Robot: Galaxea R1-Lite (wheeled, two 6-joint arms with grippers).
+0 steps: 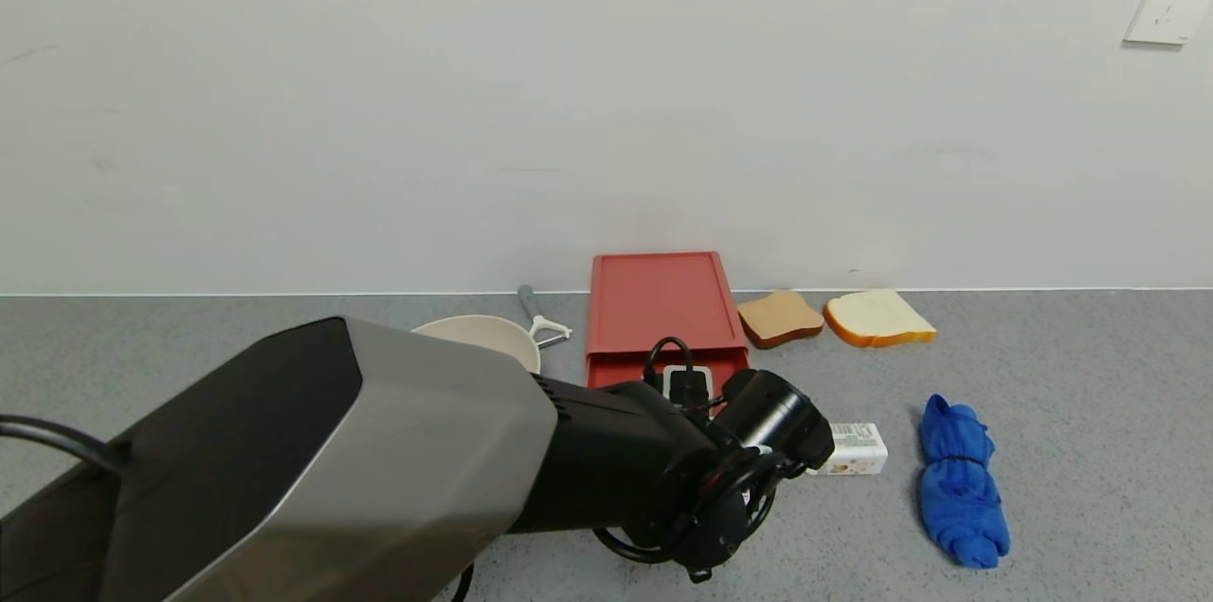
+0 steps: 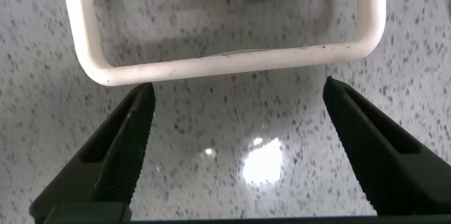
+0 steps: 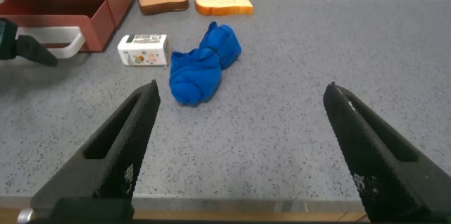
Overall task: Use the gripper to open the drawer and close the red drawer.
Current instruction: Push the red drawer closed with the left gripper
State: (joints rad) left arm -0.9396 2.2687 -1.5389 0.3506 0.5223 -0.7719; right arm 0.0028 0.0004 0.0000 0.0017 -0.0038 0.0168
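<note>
The red drawer [image 1: 663, 318] sits at the back edge of the counter [image 1: 1090, 393], against the wall, its tray pulled a little way out of the case, as the right wrist view shows, and its white loop handle [image 2: 232, 58] facing forward. The left gripper [image 2: 236, 146] is right in front of that handle with its fingers [image 2: 127, 146] spread wide, grasping nothing and stopping just short of the bar. The risk, as I judge it, is a poor catch: if the fingers shut before they reach around the bar they will close on air, and a grip off to one side could skew the light case or drag it along the counter instead of sliding the tray. The right gripper [image 3: 239, 153] hangs idle over the front right part of the counter, fingers released too. Just right of the drawer lies a small white carton [image 1: 853, 450] (it carries a barcode and a printed picture, but the words are too small to read), then a blue cloth [image 1: 962, 483]; two slices of bread [image 1: 834, 318] lie by the back edge, and a cream bowl [image 1: 479, 337] and a peeler [image 1: 542, 318] sit left of the drawer
</note>
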